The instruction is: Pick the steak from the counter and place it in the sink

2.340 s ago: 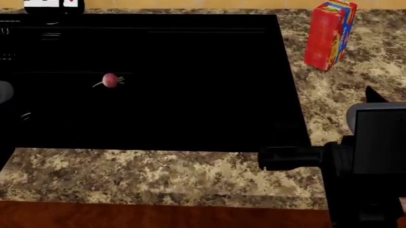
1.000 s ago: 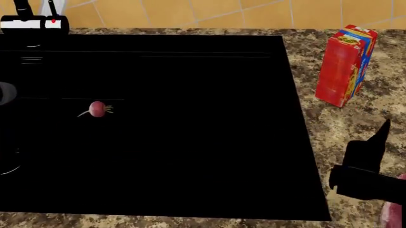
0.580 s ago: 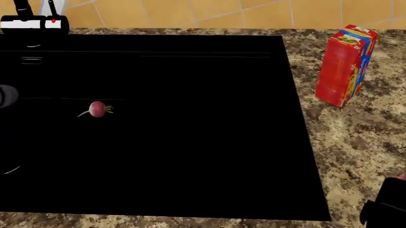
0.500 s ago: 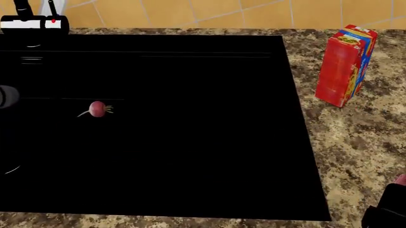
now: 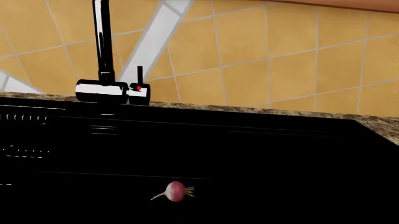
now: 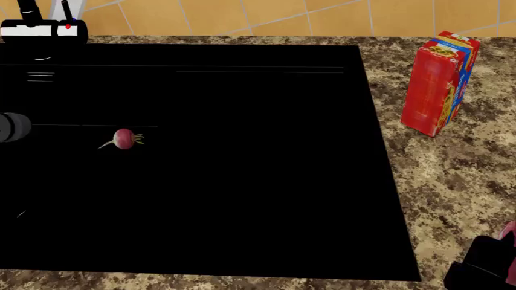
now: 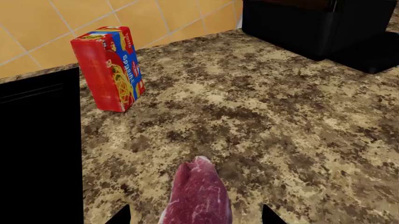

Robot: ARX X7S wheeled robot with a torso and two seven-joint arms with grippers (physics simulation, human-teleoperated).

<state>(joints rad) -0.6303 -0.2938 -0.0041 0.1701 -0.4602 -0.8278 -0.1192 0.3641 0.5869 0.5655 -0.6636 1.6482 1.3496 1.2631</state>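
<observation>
The steak (image 7: 198,192), a pinkish-red marbled slab, lies on the speckled brown counter (image 7: 262,116) right of the sink (image 6: 209,163). In the head view only a sliver of the steak (image 6: 509,231) shows at the right edge. My right gripper (image 7: 196,217) is open, with one dark fingertip on each side of the steak's near end and a gap on both sides. In the head view the right gripper (image 6: 482,270) sits at the bottom right corner. Of the left arm only a grey piece (image 6: 12,127) shows over the sink. Its fingers are lost against the black basin.
A small pink radish (image 6: 123,138) lies in the sink's left half. A red spaghetti box (image 6: 439,84) stands on the counter behind the steak. The faucet (image 5: 112,88) sits at the sink's far edge. A black appliance (image 7: 318,23) stands by the tiled wall.
My right gripper has dropped from mid-right to the bottom right corner of the head view, now low over the steak. The grey part of the left arm has shifted slightly right.
</observation>
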